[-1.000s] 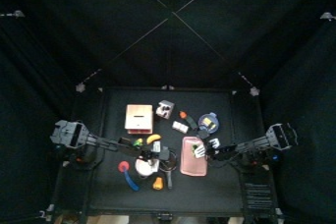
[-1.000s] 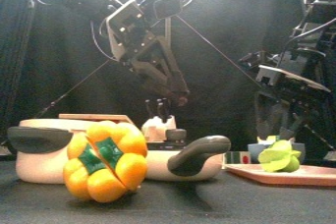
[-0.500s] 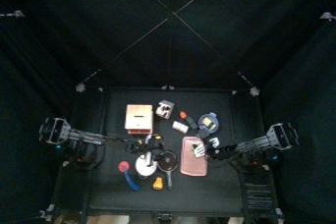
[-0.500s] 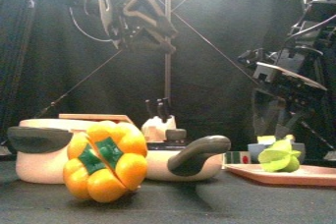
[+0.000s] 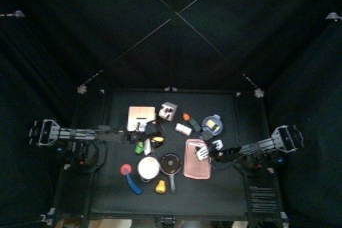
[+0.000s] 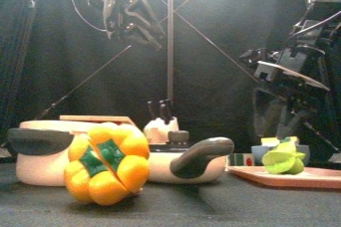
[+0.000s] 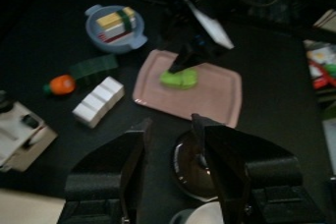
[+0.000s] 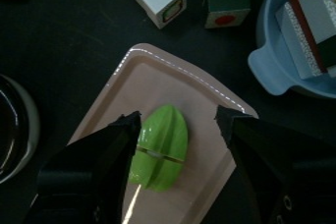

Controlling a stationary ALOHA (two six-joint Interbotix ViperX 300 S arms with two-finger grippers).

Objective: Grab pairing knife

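- Plainly, the left gripper [image 7: 167,128] has its jaws spread wide with nothing between them; it hangs high above the table's [image 5: 114,200] left side, touching nothing.
- The right gripper [image 8: 184,120] is also parted and empty, poised over a green fruit [image 8: 160,159] on the pink tray [image 8: 132,81].
- The paring knife is in neither grip. I cannot pick it out among the clutter mid-table.
- Nothing of the grab looks done; finding, reaching and closing all remain.
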